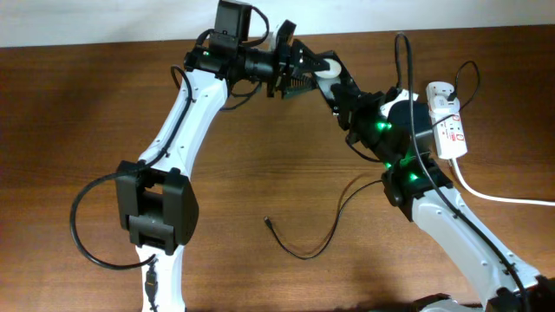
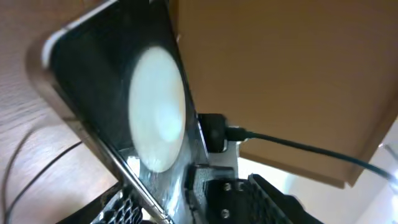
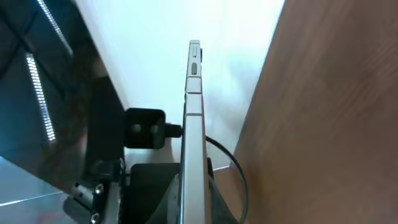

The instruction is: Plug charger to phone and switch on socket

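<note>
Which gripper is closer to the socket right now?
Right. In the overhead view the right gripper sits to the left of the socket. The left gripper is farther left, beyond the phone.

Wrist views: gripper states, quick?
Left gripper: around the phone, grip cannot be told.
Right gripper: closed on the phone.

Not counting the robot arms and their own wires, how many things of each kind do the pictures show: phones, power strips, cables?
Phone: 1
Power strip: 1
Cables: 2, the thin black charger cable and the thick white cord
Total: 4
</note>
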Controlling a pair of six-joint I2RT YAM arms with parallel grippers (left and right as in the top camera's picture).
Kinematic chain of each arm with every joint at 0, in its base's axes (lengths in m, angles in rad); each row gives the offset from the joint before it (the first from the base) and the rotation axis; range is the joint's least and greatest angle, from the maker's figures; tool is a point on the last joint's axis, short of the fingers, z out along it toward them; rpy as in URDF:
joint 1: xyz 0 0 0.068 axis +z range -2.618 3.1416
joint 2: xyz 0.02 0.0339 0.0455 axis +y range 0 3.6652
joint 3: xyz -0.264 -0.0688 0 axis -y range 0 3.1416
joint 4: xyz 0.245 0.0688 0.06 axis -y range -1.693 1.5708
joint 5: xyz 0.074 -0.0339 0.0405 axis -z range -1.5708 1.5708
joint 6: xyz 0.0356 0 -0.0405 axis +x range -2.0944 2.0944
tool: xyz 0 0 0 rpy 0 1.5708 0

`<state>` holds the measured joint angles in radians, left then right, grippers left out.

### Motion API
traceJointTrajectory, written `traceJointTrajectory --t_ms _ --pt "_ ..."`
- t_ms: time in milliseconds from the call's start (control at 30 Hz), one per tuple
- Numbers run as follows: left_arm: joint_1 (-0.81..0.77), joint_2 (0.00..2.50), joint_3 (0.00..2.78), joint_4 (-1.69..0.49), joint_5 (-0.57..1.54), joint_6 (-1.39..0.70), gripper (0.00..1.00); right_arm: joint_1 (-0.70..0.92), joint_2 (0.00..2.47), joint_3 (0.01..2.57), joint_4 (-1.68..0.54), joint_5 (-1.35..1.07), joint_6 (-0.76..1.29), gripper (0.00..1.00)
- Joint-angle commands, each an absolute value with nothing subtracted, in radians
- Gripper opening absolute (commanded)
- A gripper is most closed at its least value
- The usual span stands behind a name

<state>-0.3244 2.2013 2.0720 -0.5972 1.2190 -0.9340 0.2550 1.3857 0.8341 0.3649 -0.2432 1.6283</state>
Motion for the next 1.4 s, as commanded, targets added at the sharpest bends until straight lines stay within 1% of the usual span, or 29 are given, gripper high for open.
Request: traceJointTrajectory --t_ms 0,33,67,133,200,267,300,333,500,533,600,633,733,767,833,900,933,967,1033,1100,1133,1167,1200,1267,1333,1367 --pt "-0.329 2.193 2.082 -0.497 1.241 -1.088 0.5 0.263 1.392 0.851 0.426 -0.258 1.708 0.04" --pt "-0.331 2.193 2.082 -0.479 1.232 -1.108 0.49 0.263 1.392 0.851 0.43 -0.257 1.776 0.04" --pt "-0.333 2.193 2.082 -0.479 1.224 -1.113 0.46 0.264 1.392 0.851 0.44 -0.257 1.798 0.04" --pt "-0.334 2.193 2.082 -0.479 1.203 -1.114 0.43 0.284 1.392 0.852 0.493 -0.257 1.798 0.04" --pt "-0.334 2.193 2.082 -0.479 1.18 -1.114 0.4 0.308 1.394 0.852 0.499 -0.245 1.824 0.04" --pt "-0.334 2.193 2.082 -0.479 1.171 -1.114 0.38 0.316 1.394 0.852 0.498 -0.231 1.823 0.04" --pt "-0.334 2.193 2.082 -0.479 1.162 -1.115 0.36 0.316 1.394 0.852 0.498 -0.231 1.823 0.04" --pt "-0.334 2.193 2.082 -0.479 1.155 -1.115 0.3 0.316 1.394 0.852 0.498 -0.231 1.823 0.04" --pt "-0.334 2.193 2.082 -0.479 1.143 -1.115 0.18 0.316 1.394 0.852 0.474 -0.178 1.823 0.04" --pt "-0.334 2.193 2.082 -0.479 1.143 -1.115 0.11 0.316 1.395 0.852 0.459 -0.163 1.823 0.04" --pt "-0.334 2.193 2.082 -0.479 1.143 -1.114 0.02 0.316 1.401 0.852 0.46 -0.164 1.823 0.04" --pt "-0.334 2.193 2.082 -0.479 1.14 -1.115 0.0 0.316 1.401 0.852 0.46 -0.164 1.823 0.04" --pt "-0.334 2.193 2.082 -0.479 1.131 -1.114 0.0 0.316 1.401 0.852 0.46 -0.164 1.823 0.04" --pt "-0.334 2.193 2.082 -0.479 1.128 -1.114 0.0 0.316 1.401 0.852 0.46 -0.164 1.823 0.09" --pt "-0.334 2.193 2.082 -0.479 1.124 -1.114 0.0 0.316 1.401 0.852 0.46 -0.164 1.823 0.3" --pt "-0.325 2.193 2.082 -0.479 1.118 -1.114 0.0 0.314 1.401 0.852 0.46 -0.164 1.823 0.62" --pt "-0.315 2.193 2.082 -0.479 1.118 -1.114 0.0 0.314 1.401 0.852 0.459 -0.164 1.822 0.87" --pt "-0.3 2.193 2.082 -0.479 1.118 -1.113 0.0 0.314 1.401 0.852 0.455 -0.165 1.822 1.0" --pt "-0.258 2.193 2.082 -0.48 1.123 -1.074 0.0 0.314 1.401 0.852 0.401 -0.169 1.821 0.99" --pt "-0.203 2.193 2.082 -0.529 1.139 -0.972 0.0 0.314 1.401 0.852 0.282 -0.172 1.798 0.99" --pt "-0.176 2.193 2.082 -0.578 1.155 -0.916 0.0 0.314 1.401 0.852 0.208 -0.172 1.689 0.99" --pt "-0.154 2.193 2.082 -0.624 1.171 -0.847 0.0 0.314 1.401 0.852 0.15 -0.173 1.532 0.99" --pt "-0.128 2.193 2.082 -0.682 1.191 -0.775 0.0 0.314 1.401 0.852 0.085 -0.172 1.448 0.99" --pt "-0.095 2.193 2.081 -0.753 1.225 -0.682 0.0 0.313 1.401 0.852 -0.043 -0.172 1.371 0.99" --pt "-0.055 2.193 2.081 -0.853 1.316 -0.508 0.0 0.313 1.401 0.852 -0.219 -0.173 1.152 0.99" --pt "-0.044 2.193 2.081 -0.87 1.345 -0.467 0.0 0.315 1.401 0.852 -0.276 -0.176 1.038 0.99"
